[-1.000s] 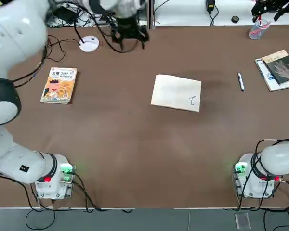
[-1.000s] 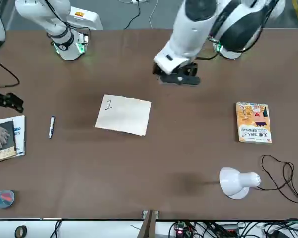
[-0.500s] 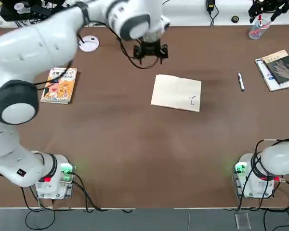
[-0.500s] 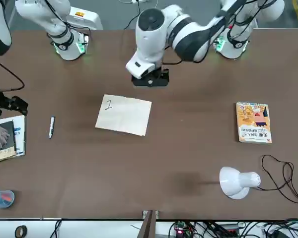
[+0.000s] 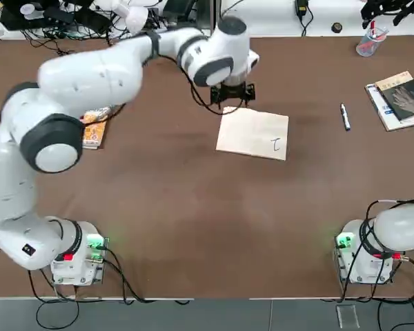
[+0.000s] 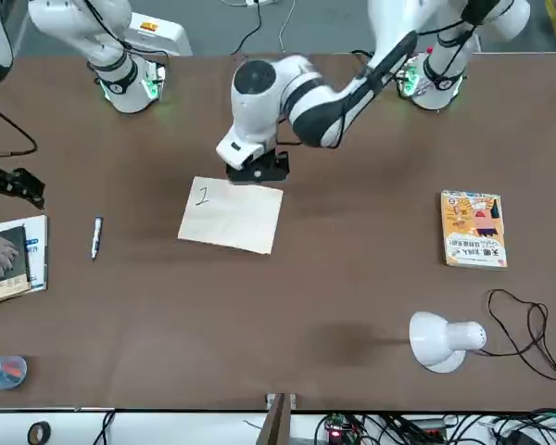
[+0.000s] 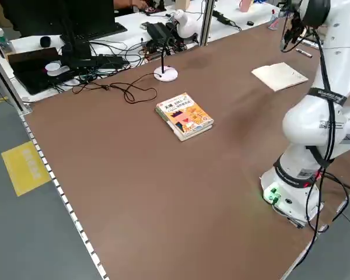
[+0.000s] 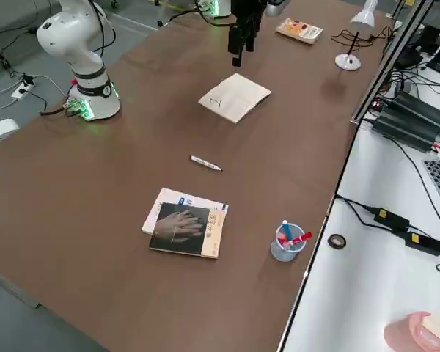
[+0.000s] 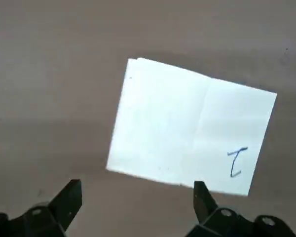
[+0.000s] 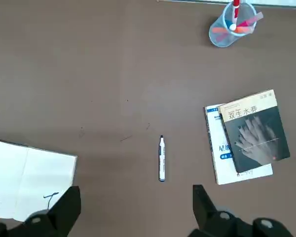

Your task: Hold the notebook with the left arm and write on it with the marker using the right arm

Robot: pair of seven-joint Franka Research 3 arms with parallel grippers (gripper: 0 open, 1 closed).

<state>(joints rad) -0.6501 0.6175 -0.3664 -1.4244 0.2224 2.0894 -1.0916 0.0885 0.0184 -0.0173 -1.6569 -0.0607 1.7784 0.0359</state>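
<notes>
The brown table (image 5: 193, 207) carries everything the task needs, and the left arm (image 5: 90, 69) reaches across it from its base toward the far middle. Its left gripper (image 5: 233, 92) hangs over the far edge of the notebook (image 5: 252, 134), which lies open and flat near the table's centre with one small dark mark on a page. In the left wrist view the fingers (image 9: 69, 197) stand wide apart above the table, with the pad's near edge between them, so nothing is pinned yet. How much gap remains between fingertips and paper is hard to judge from overhead.

The step in hand appears to be steadying the pad. To do it well, the left gripper should come straight down on a margin away from the blank writing area, pressing rather than sliding, so the thin pages do not buckle or skate over the smooth surface. Keeping to the far edge would leave the page clear for the other arm.

The right gripper (image 10: 133, 207) is high over its own side, jaws fully spread and empty. The marker (image 5: 345, 117) lies loose on the table, well apart from the notebook, between it and a grey-covered book (image 5: 399, 98).
</notes>
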